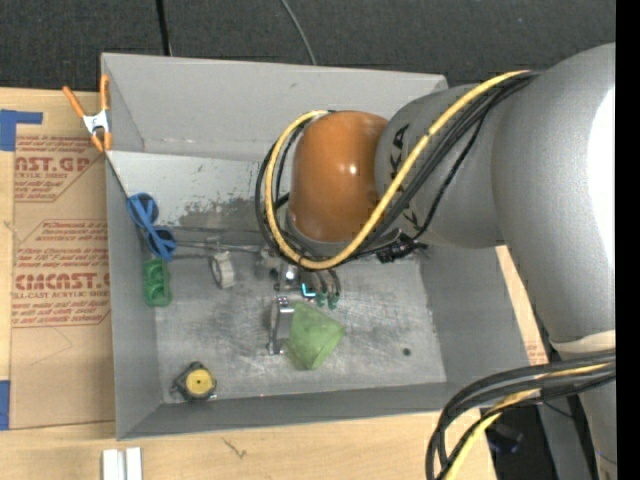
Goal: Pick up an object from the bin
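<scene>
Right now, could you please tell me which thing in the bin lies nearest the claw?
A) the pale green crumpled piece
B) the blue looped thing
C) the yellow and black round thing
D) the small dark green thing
A: the pale green crumpled piece lies mid-floor in the bin, right beside the claw, while the other three lie well off toward the bin's left side.

Bin (135, 348): plain grey walls, grey floor scuffed with dark smudges | loop (145, 223): plain blue | block (157, 281): bright green | wedge (315, 340): pale green, lighter than block | disc (196, 382): yellow centre, black rim | tab (222, 270): off-white | cover (335, 173): glossy orange, pale highlight | arm (530, 158): silver-grey, black lettering | cables (460, 98): yellow and black
</scene>
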### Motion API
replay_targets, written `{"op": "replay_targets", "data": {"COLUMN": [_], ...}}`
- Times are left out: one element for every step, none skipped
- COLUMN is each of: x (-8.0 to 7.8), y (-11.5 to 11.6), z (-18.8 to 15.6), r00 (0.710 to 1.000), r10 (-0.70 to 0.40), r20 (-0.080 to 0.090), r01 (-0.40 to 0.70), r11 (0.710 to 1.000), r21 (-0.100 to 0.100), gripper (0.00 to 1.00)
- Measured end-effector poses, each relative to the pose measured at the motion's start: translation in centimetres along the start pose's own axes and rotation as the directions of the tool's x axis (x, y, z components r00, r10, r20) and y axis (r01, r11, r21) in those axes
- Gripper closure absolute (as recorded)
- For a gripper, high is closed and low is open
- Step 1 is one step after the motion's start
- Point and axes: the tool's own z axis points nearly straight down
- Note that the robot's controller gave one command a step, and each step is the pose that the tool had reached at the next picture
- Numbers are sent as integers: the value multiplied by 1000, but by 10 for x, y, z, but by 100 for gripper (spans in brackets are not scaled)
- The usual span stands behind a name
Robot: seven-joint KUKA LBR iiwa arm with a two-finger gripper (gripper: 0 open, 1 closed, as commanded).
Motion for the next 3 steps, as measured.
{"op": "replay_targets", "data": {"x": [59,47,45], "y": [-73,-90,-89], "z": [17,53,51], "r00": [964,872,872], "r10": [-266,-488,-488], "r20": [2,27,36], "r01": [266,488,488], "r11": [964,873,873], "r21": [3,6,8], "gripper": [0,0,100]}}
